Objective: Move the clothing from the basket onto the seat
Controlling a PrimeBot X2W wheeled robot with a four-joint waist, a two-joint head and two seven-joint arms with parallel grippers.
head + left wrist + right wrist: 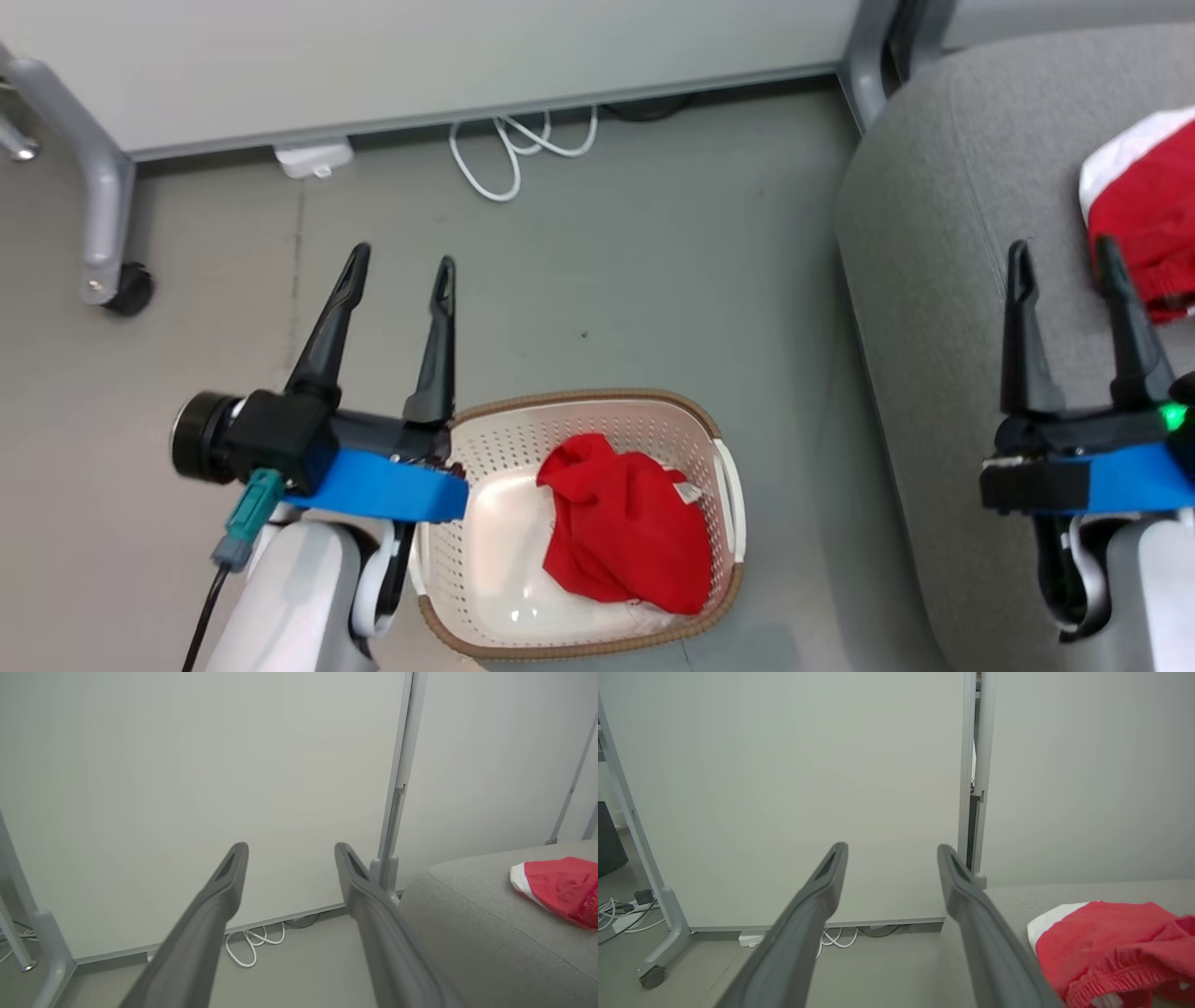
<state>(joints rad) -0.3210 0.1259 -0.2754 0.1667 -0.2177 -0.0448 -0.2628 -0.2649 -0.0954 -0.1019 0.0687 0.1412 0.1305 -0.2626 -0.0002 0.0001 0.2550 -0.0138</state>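
A crumpled red piece of clothing [627,528] lies in the cream basket [728,485] on the floor at the bottom centre of the head view. Another red and white garment [1144,210] rests on the grey seat [943,243] at the right; it shows as the garment [560,887] in the left wrist view and the garment [1111,942] in the right wrist view. My left gripper [401,263] hangs open and empty above the floor, just left of the basket. My right gripper [1064,252] stands open and empty over the seat, beside the garment there.
A white partition wall [420,65] on grey wheeled legs [103,233] closes off the far side. White cables [513,149] and a small white box [313,157] lie at its foot. Grey floor [653,280] lies between the basket and the wall.
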